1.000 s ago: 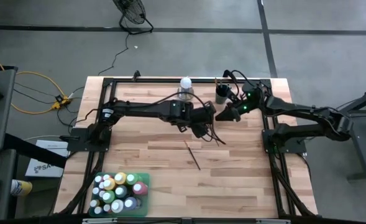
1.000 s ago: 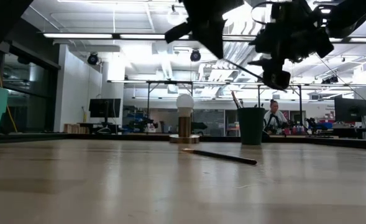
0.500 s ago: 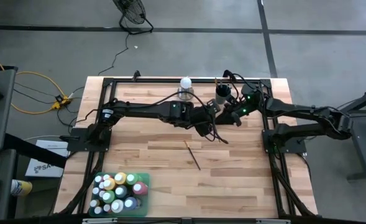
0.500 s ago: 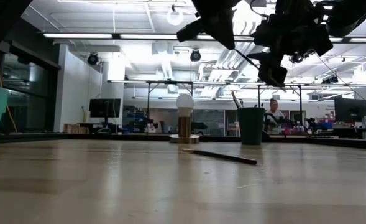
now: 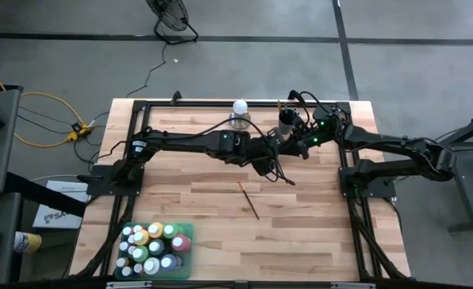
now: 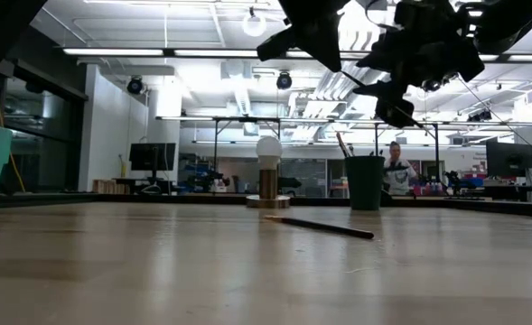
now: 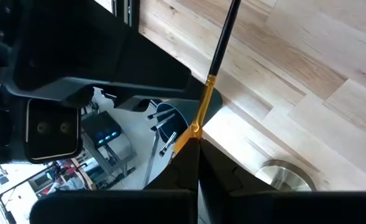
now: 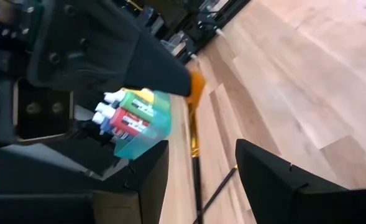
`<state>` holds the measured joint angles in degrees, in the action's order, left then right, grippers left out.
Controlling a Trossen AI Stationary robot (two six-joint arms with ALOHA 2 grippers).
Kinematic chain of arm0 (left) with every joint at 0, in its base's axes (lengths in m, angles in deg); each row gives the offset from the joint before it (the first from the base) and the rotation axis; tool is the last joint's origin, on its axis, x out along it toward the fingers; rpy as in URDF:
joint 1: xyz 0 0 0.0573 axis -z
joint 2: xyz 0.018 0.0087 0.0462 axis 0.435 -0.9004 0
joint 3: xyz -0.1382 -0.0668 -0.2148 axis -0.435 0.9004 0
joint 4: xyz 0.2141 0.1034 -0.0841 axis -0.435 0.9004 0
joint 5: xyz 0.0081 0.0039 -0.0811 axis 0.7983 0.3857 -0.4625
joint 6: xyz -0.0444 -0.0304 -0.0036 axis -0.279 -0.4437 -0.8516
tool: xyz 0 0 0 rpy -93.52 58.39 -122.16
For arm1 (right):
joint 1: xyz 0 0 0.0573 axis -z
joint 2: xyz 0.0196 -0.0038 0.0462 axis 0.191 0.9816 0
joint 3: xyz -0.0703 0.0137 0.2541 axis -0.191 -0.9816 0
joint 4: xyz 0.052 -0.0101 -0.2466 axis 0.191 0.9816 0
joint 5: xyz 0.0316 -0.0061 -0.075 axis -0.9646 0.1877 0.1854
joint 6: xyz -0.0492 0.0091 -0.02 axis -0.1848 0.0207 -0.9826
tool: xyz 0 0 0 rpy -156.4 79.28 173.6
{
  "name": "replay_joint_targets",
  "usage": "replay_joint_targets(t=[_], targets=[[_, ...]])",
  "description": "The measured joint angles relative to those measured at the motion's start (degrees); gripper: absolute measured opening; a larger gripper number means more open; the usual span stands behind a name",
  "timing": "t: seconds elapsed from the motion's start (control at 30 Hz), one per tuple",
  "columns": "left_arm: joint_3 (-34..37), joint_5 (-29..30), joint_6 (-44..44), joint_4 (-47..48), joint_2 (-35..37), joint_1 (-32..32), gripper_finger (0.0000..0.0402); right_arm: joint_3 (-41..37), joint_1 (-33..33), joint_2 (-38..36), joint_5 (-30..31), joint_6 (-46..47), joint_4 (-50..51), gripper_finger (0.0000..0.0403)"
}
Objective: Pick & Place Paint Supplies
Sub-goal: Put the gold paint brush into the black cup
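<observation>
black-handled brush (image 7: pixel 219 46) pinched in left hand (image 7: pixel 198 155), tip cut off; right hand (image 8: pixel 198 165) spread.

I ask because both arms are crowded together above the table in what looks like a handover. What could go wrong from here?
1. The left gripper is shut on the thin black brush with a gold ferrule, and the right gripper has its fingers open around it. A mistimed release could drop the brush onto the wooden table.
2. The dark green cup stands right beside the right gripper; a sideways swing might knock it over.
</observation>
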<state>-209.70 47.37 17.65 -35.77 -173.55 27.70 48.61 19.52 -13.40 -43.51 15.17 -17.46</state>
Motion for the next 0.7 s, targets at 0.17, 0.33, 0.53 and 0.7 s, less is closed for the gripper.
replay_joint_targets(t=[0.17, 0.33, 0.53, 0.7], targets=[[0.0, 0.0, 0.0, -1.2, 0.0, 0.0, 0.0000, 0.0, -1.9, 0.4, 2.4, -2.5, -0.1, 0.0180], [0.0, 0.0, 0.0, -2.2, 0.0, 0.0, 0.0000, 0.0, -3.4, 1.1, 3.7, -4.1, -0.1, 0.0167], [0.0, -0.1, -0.2, -1.9, 0.0, 0.0, 0.0000, 0.0, -3.2, 1.0, 5.4, -4.6, -1.4, 0.0115], [0.0, -0.2, -0.2, -1.9, 0.0, 0.0, 0.0000, 0.0, -3.0, 1.1, 4.5, -4.8, -1.7, 0.0050]])
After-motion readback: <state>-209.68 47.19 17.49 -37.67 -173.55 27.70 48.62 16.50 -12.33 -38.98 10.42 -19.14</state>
